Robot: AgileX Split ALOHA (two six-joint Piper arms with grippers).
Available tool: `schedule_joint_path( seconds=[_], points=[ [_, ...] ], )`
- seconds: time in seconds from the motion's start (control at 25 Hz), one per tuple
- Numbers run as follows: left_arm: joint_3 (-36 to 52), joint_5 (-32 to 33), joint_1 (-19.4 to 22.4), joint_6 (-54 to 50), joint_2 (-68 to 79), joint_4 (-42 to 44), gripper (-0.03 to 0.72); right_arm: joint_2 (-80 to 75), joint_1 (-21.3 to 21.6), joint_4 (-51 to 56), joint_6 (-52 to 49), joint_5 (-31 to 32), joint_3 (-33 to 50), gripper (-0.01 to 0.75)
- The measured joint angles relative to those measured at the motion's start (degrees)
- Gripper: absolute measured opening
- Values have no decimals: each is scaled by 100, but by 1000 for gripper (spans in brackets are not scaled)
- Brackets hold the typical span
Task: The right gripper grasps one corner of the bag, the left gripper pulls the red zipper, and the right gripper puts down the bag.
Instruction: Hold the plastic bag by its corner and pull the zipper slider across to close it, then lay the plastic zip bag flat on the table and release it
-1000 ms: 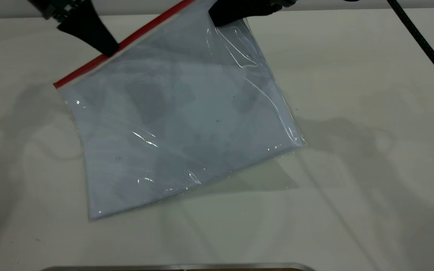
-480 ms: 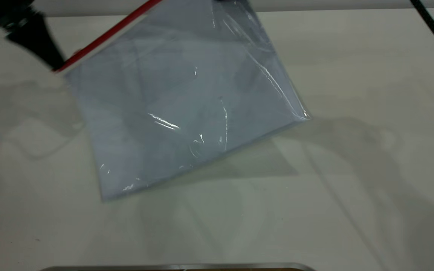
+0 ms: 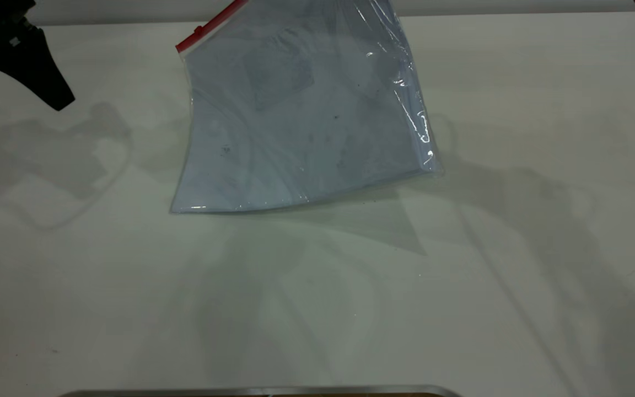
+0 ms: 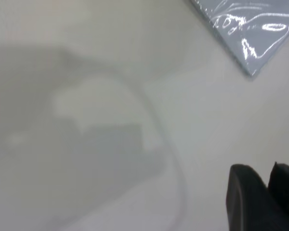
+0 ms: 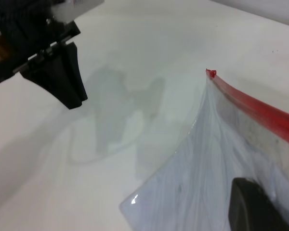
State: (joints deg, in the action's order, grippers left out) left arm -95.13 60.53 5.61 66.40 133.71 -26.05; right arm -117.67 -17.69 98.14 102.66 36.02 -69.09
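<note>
The left end effector (image 3: 55, 99), its black wedge fingers slightly open and empty, has let go of the thin red zipper (image 3: 211, 25) and backed well away, so the large clear plastic bag (image 3: 301, 110) hangs from the right end effector (grip hidden) above the pale surface (image 3: 516, 275), ready for lowering.

A glossy, crinkled clear plastic bag (image 3: 301, 116) holding matt bluish-white paper, its smooth red zipper (image 3: 210, 26) bright, above a matt off-white table (image 3: 516, 248).

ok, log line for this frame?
left pincer: off zipper, apart | bag: hanging, lower edge near table | red zipper: slider at end
</note>
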Motion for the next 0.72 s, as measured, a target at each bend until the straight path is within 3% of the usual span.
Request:
schedule_joint_path(
  seconds=[0.28, 0.4, 0.56, 0.72],
  points=[
    [0, -122, -4, 50, -490, -878, 173, -268, 0, -253, -102, -19, 0, 34],
    [0, -116, -4, 84, -843, -1512, 177, -640, 0, -162, -106, -382, 0, 54],
    [0, 97, -4, 91, -1371, -2379, 190, -1124, 0, -69, -401, -1702, 0, 157],
    [0, 603, -4, 91, -1968, -3199, 201, -1324, 0, -128, -1157, -3274, 44, 365]
  ],
)
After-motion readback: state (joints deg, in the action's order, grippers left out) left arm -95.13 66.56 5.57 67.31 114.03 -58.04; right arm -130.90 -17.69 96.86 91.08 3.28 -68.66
